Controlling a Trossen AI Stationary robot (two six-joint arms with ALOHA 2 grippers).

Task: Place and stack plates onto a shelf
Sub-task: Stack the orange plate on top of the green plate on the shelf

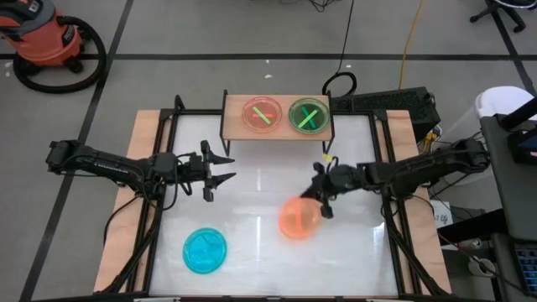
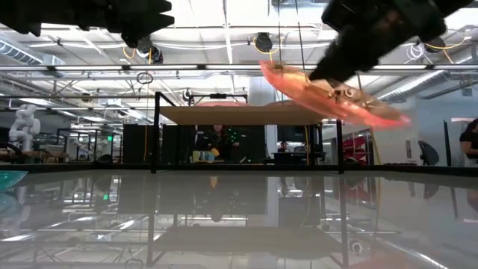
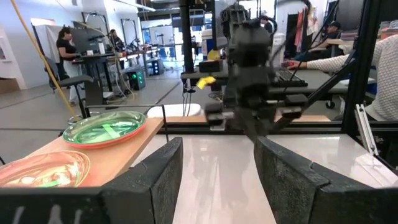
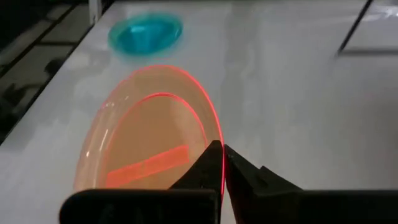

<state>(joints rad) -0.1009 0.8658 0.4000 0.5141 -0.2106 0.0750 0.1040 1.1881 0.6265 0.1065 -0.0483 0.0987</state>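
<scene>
While right gripper (image 1: pixel 320 201) is clamping one orange plate (image 1: pixel 299 218) | two plates (image 1: pixel 286 116) are sitting on shelf (image 1: pixel 277 133) | one blue plate (image 1: pixel 205 250) is lying on table (image 1: pixel 252 184) | left gripper (image 1: pixel 220 166) is hanging open.

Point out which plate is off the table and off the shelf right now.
The orange plate, tilted in the right tool; pink and green sit on the shelf, blue on the table.

Both arms are slim, dark, jointed and near-black, each ending in a blocky black end effector, the left end effector (image 1: pixel 220 167) and the right end effector (image 1: pixel 322 201), with two wedge-shaped matte fingers (image 3: pixel 155 180) and thin black cables along the links.
</scene>
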